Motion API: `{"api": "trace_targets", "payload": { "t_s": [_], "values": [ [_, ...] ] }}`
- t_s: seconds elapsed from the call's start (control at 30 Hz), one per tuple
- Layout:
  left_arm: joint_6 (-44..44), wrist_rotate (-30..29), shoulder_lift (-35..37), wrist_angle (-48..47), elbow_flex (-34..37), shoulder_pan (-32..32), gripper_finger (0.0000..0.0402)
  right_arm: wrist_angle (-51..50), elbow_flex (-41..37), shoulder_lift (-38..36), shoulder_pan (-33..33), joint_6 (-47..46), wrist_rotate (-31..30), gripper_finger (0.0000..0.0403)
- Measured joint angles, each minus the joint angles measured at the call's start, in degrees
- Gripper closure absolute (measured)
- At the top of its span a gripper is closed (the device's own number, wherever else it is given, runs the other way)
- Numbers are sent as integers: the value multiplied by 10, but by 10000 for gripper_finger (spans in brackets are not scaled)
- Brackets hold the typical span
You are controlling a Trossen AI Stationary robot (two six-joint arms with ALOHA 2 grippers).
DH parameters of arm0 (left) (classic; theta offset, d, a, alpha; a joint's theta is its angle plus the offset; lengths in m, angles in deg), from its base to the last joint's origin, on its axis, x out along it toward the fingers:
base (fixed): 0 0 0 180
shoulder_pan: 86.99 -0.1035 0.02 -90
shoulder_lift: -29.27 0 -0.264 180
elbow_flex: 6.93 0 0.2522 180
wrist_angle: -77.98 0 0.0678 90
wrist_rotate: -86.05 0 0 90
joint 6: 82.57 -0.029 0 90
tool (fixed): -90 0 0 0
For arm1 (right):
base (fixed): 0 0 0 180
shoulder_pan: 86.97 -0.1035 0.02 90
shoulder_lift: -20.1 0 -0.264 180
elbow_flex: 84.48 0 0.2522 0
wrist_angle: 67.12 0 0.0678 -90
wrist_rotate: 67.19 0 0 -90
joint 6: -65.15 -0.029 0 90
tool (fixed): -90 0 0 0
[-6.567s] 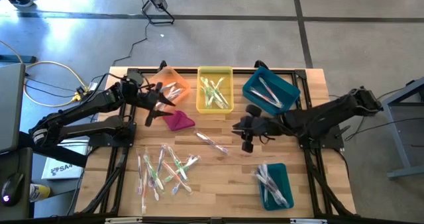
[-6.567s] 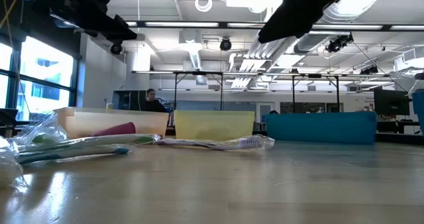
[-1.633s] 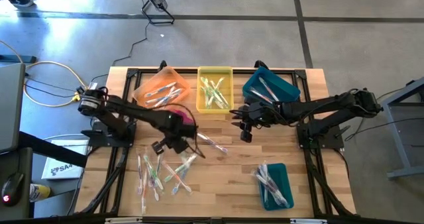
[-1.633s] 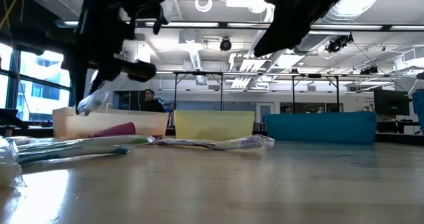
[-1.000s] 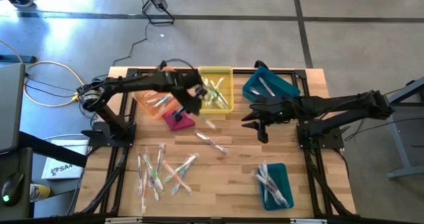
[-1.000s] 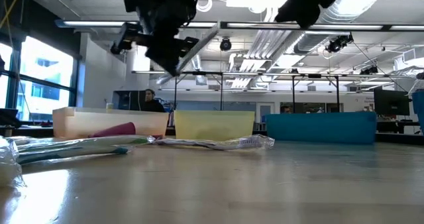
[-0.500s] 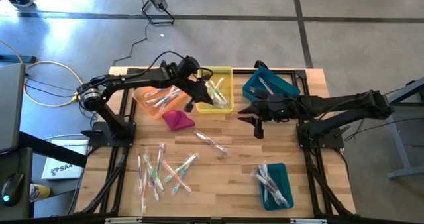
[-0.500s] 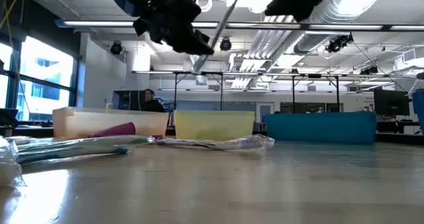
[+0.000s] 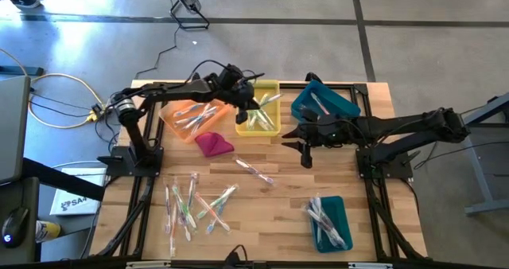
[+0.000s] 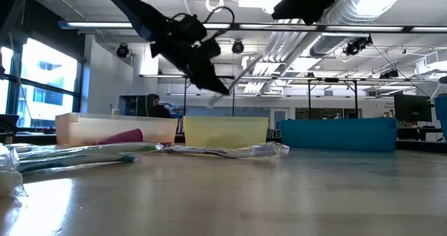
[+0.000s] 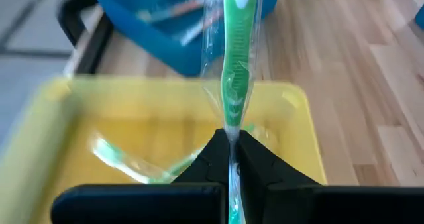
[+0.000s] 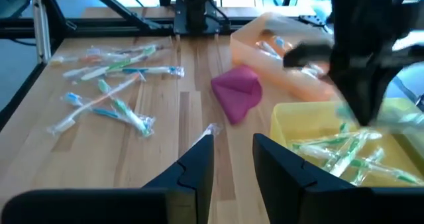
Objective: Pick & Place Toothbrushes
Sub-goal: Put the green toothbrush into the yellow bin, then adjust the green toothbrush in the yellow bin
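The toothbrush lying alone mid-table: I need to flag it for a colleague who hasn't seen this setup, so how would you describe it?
Start at the yellow bin on the table's far side, then come toward the near edge past the magenta cloth. The lone toothbrush lies on bare wood by itself, in a clear wrapper, apart from the scattered toothbrush pile nearer the left arm's side.

A large open-plan robotics lab or workshop: a wooden workbench [image 9: 278,213] stands on bare concrete floor [image 9: 429,38], exposed ducts and strip lights [image 10: 391,12] run overhead, and desks with monitors [image 10: 413,109] fill the background at 12 o'clock.
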Motion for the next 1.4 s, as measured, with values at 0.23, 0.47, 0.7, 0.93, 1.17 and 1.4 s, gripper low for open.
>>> {"api": "trace_targets", "payload": {
  "t_s": [0.23,0.47,0.7,0.93,1.17,1.4],
  "values": [
    [48,-13,-45,-12,1,0,399,-6,0,3,0,-1,1,306],
    [66,-92,-53,-22,1,0,398,-7,0,3,0,-1,0,306],
    [71,-122,-53,-19,1,0,383,-9,0,3,0,-1,1,306],
    [76,-129,-53,-19,1,0,298,-9,0,3,0,-1,1,306],
    [69,-139,-53,-19,1,0,235,-9,0,3,0,-2,1,306],
    [69,-139,-53,-18,1,0,227,-8,0,3,0,-2,1,306]
  ]
}}
